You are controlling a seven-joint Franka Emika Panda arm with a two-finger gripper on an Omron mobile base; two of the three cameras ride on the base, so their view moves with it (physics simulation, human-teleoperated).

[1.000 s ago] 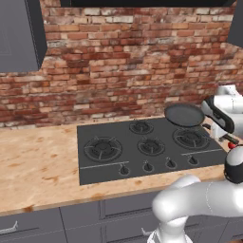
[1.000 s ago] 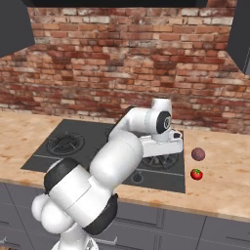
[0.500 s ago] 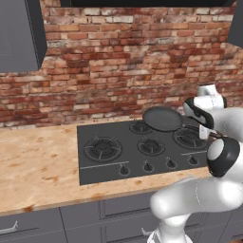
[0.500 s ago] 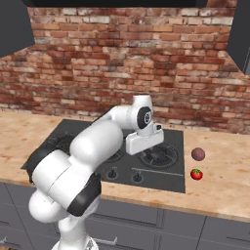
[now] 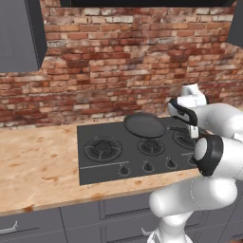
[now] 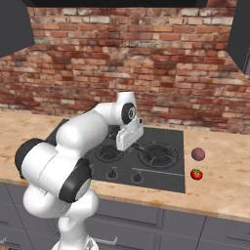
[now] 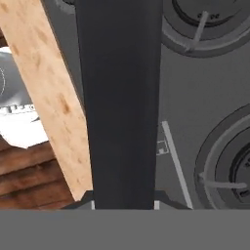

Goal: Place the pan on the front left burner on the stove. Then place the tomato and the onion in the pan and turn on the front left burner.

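Observation:
The dark grey pan (image 5: 144, 124) hangs level a little above the stove (image 5: 95, 171), over its back middle part. My gripper (image 5: 193, 133) is shut on the pan's handle (image 7: 119, 97), to the pan's right. The handle runs as a broad dark band up the hand view. The front left burner (image 5: 103, 148) lies bare, left of and nearer than the pan. In the right base view my gripper (image 6: 124, 143) points down over the stove (image 6: 166, 176), and the arm hides the pan. The onion (image 6: 198, 154) and the tomato (image 6: 196, 174) rest on the counter right of the stove.
A row of knobs (image 5: 148, 166) lines the stove's front edge. A brick wall (image 5: 118, 57) rises behind the cooktop, with a dark cabinet (image 5: 19, 38) at upper left. Wooden counter (image 5: 33, 161) stretches left of the stove.
My arm has swung left, carrying the pan from over the stove's right back burner to over its back middle. The tomato and onion have stayed put.

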